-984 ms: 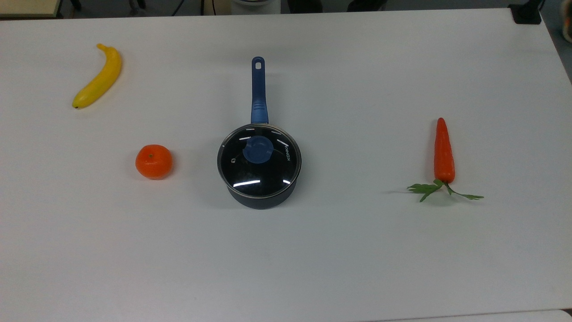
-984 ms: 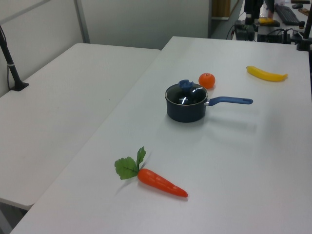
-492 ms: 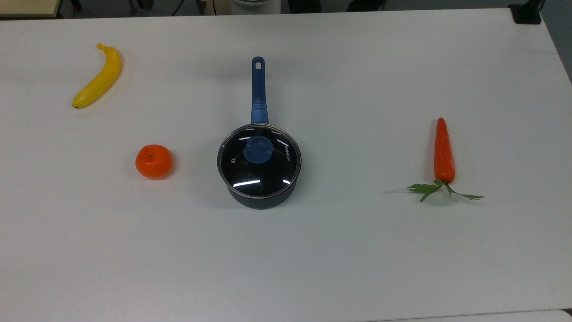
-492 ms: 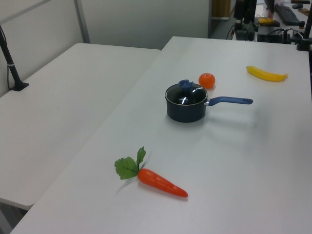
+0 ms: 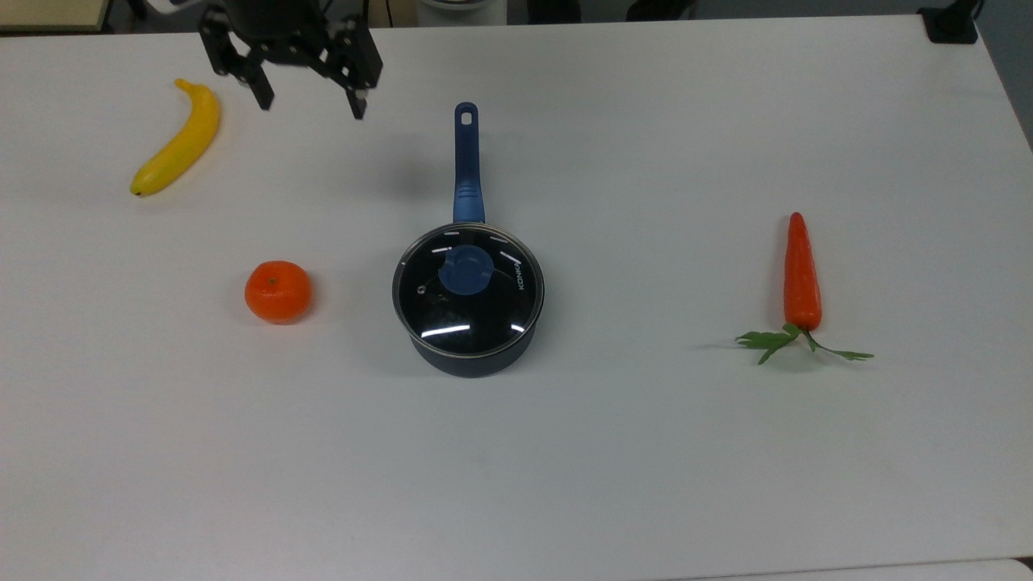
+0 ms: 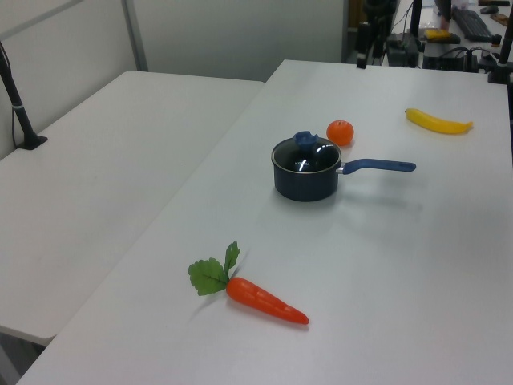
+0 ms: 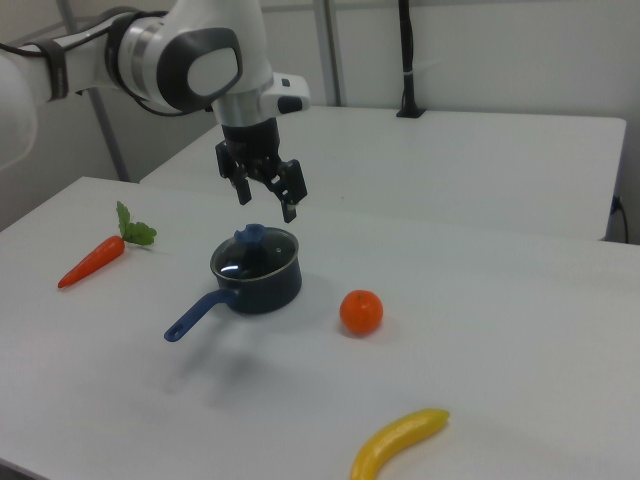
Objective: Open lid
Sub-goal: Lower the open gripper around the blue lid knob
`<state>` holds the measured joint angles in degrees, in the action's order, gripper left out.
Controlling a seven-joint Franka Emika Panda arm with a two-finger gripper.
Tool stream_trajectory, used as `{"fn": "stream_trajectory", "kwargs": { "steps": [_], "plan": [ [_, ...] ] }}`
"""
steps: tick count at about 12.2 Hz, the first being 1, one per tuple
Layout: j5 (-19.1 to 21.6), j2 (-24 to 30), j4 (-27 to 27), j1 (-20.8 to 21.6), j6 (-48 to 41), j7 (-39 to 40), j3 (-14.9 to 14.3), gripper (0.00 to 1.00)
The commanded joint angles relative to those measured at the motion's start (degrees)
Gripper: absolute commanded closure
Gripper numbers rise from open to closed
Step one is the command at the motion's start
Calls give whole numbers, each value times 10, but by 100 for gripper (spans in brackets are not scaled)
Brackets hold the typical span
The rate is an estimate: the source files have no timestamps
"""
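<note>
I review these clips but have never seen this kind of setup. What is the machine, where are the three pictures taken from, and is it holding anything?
The white machine is a robot arm; its black two-finger pincer hangs open and empty in the air. One camera looks down from above; two look across the white table from opposite sides. On the table stands a dark saucepan with a long blue handle, closed by a glass lid with a blue knob. Around it lie a banana, an orange and a carrot. In the top view the pincer sits between banana and handle, away from the lid.
</note>
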<state>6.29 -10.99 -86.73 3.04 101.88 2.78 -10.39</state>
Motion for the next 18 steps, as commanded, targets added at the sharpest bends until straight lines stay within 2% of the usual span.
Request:
{"fn": "stream_trajectory", "kwargs": {
  "steps": [1, 3, 7, 12, 14, 17, 18],
  "plan": [
    [23, -58, 45, 32, 24, -1, -9, 0],
    [40, -82, 49, 51, 68, -17, -9, 0],
    [39, -146, 84, 84, 112, -54, -6, 0],
    [31, -178, 83, 106, 126, -67, -2, 0],
    [30, -188, 84, 107, 132, -67, -2, 3],
    [26, -194, 83, 109, 152, -68, -2, 16],
    [25, -194, 82, 114, 151, -68, -2, 18]
  ]
}}
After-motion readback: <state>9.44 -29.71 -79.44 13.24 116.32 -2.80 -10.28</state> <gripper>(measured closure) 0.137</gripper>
